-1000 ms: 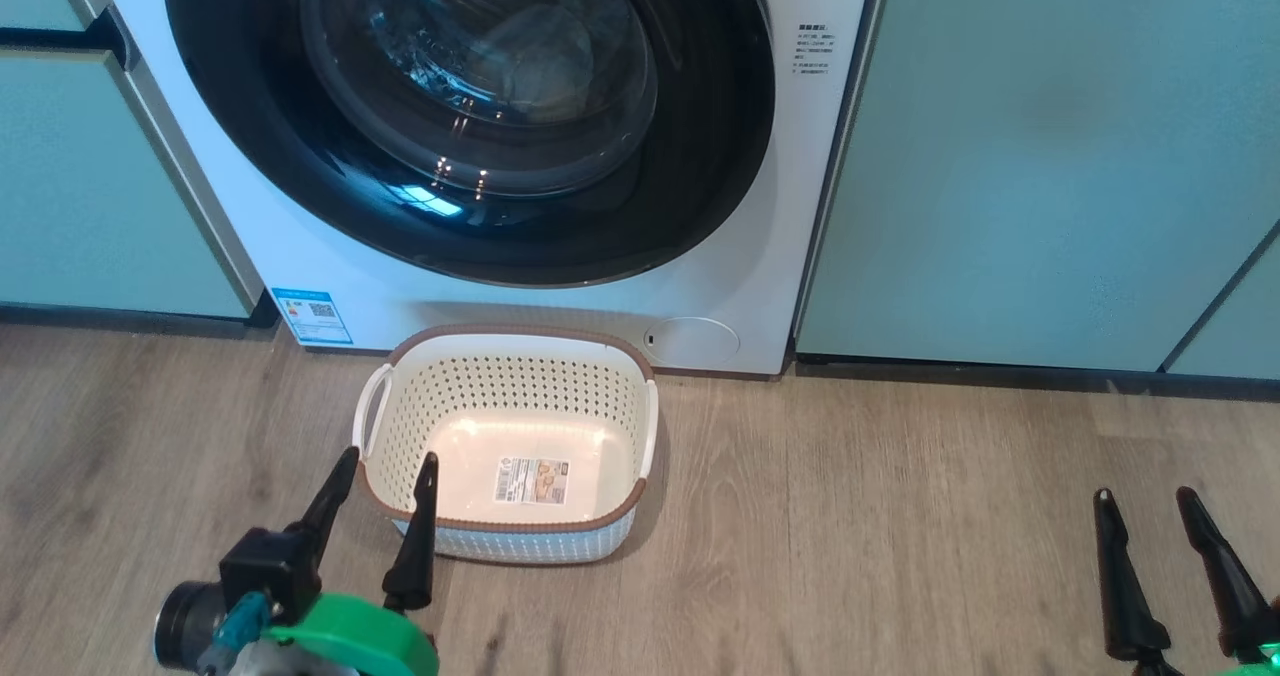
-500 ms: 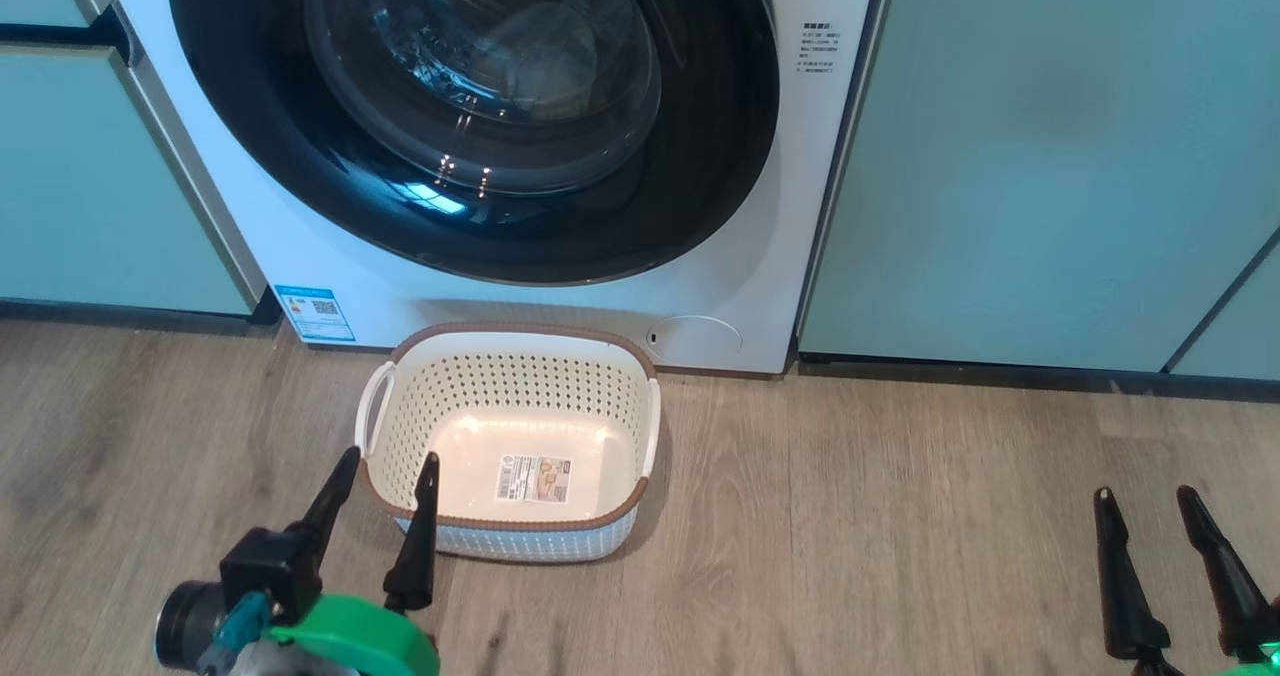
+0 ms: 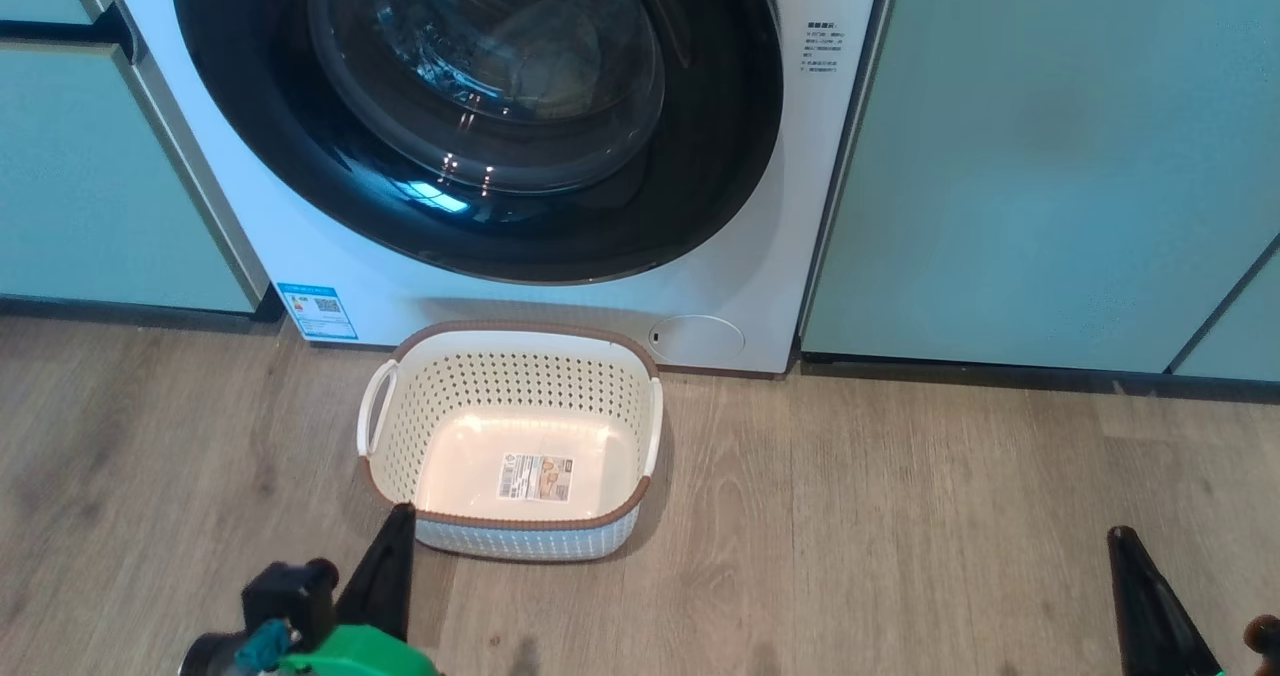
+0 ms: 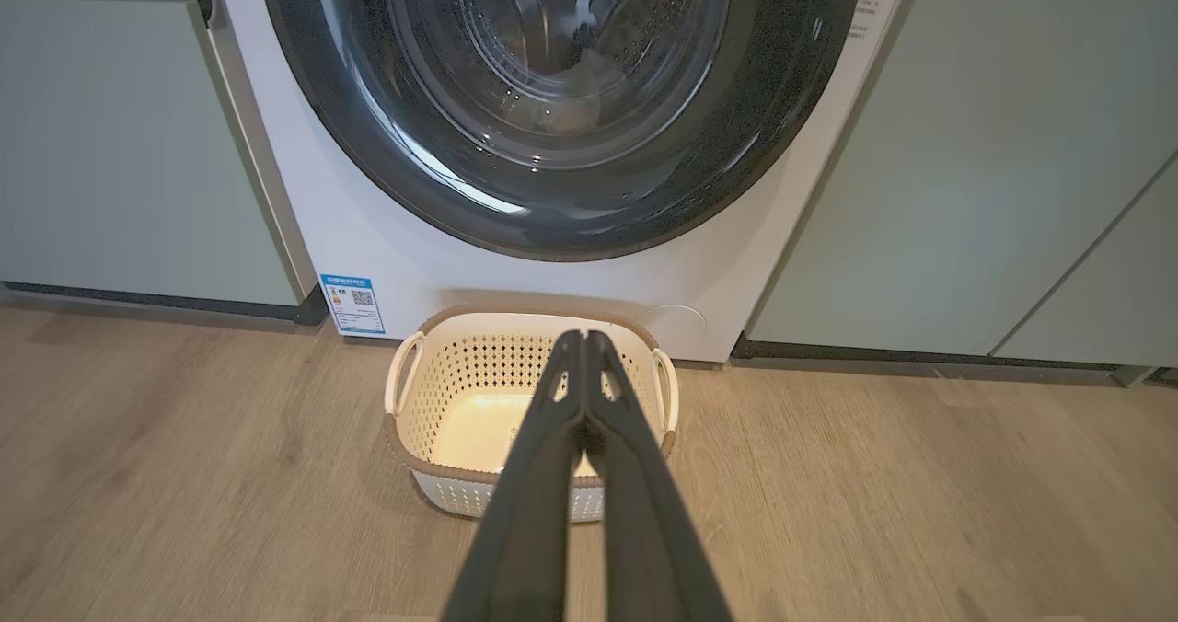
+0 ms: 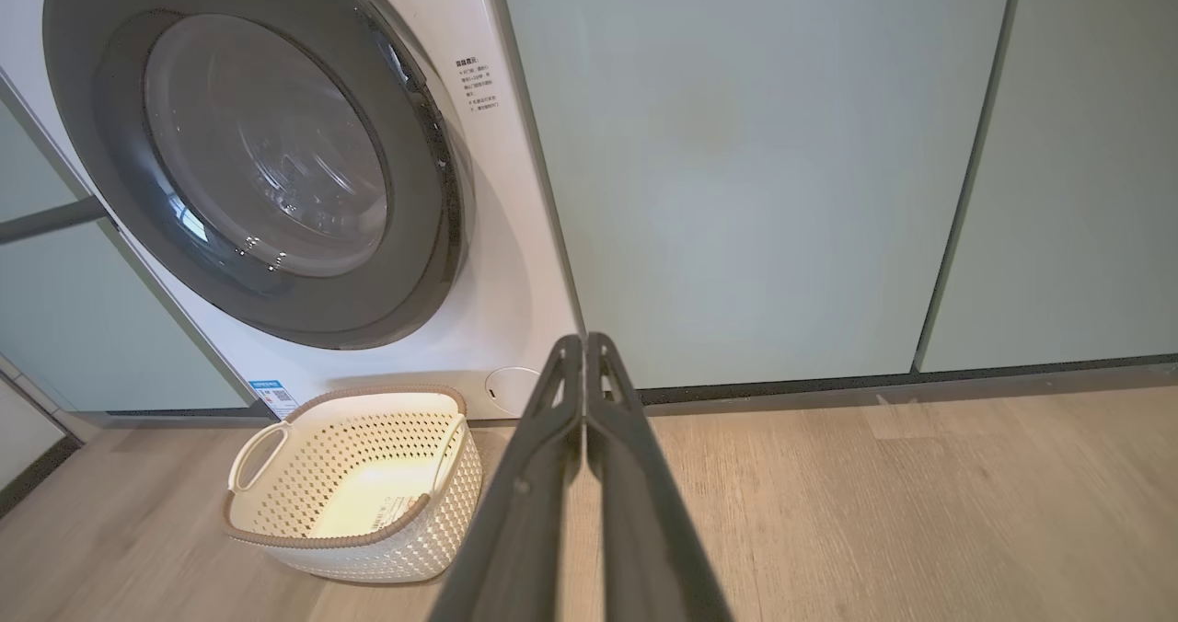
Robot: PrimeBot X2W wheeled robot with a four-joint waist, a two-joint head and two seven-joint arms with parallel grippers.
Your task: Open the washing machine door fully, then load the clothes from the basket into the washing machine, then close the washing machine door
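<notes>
Washing machine door [image 3: 485,76], a wide glossy black rim around a bulging clear glass bowl, sits closed flush in the white washing machine [image 3: 770,256], between pale green cabinets [image 3: 1050,156]. Just before it on the wood floor [image 3: 900,516] stands the basket [image 3: 515,386], cream, perforated, brown-rimmed, its label sticker [image 3: 535,478] showing. Left gripper [image 4: 584,339] hangs clenched by the basket's near rim; right gripper [image 5: 585,339], clenched too, is well apart over open floor

The left end effector [image 4: 583,337] and right end effector [image 5: 584,339] closed (fingers [image 4: 543,447] touching) and drew back.
</notes>
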